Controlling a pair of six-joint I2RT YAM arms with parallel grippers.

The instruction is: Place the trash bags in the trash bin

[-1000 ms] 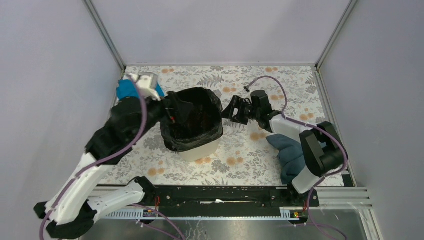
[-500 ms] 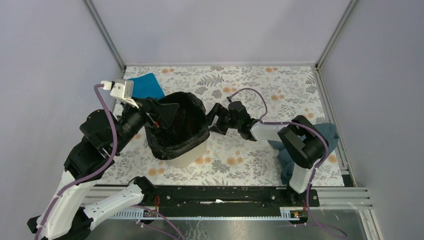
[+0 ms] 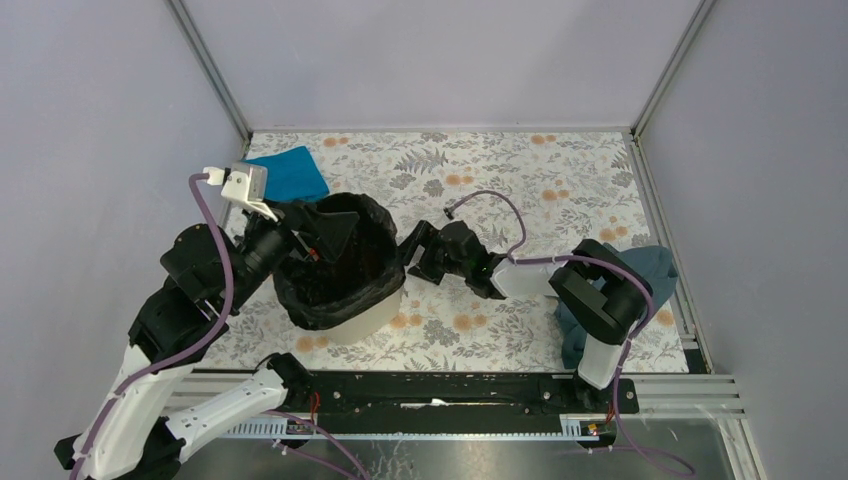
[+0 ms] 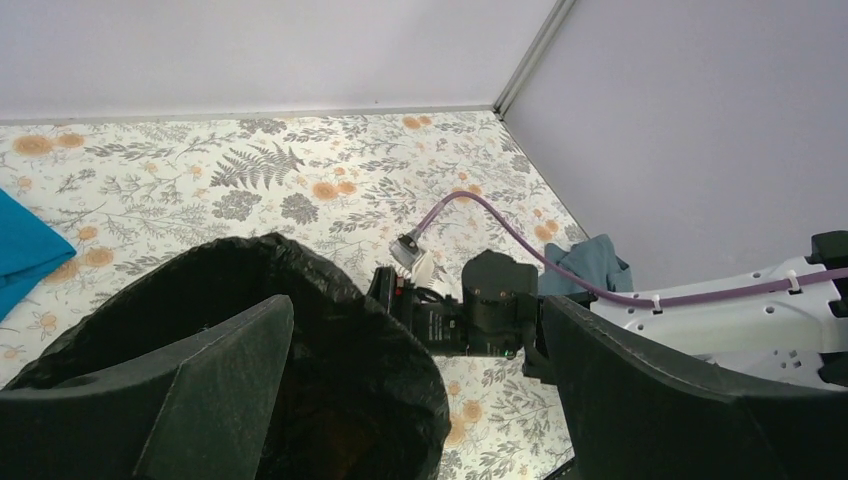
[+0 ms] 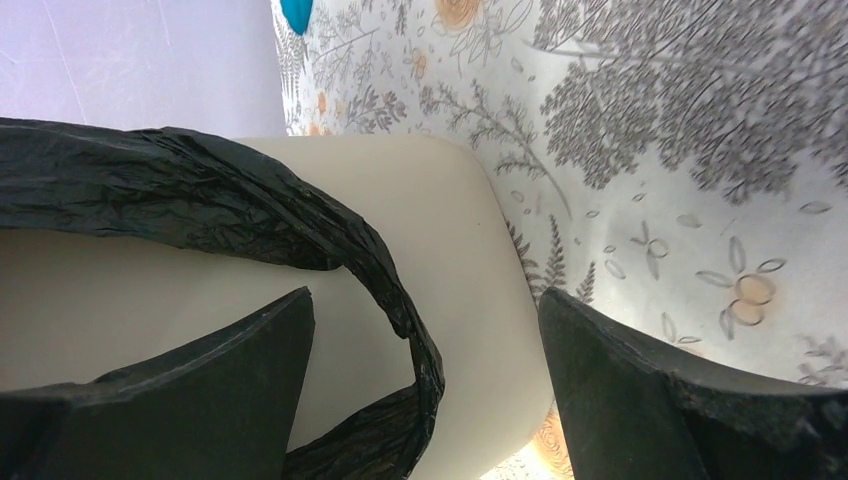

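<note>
No legible text, label, brand name, number or sign was visible in any of the three views.
</note>
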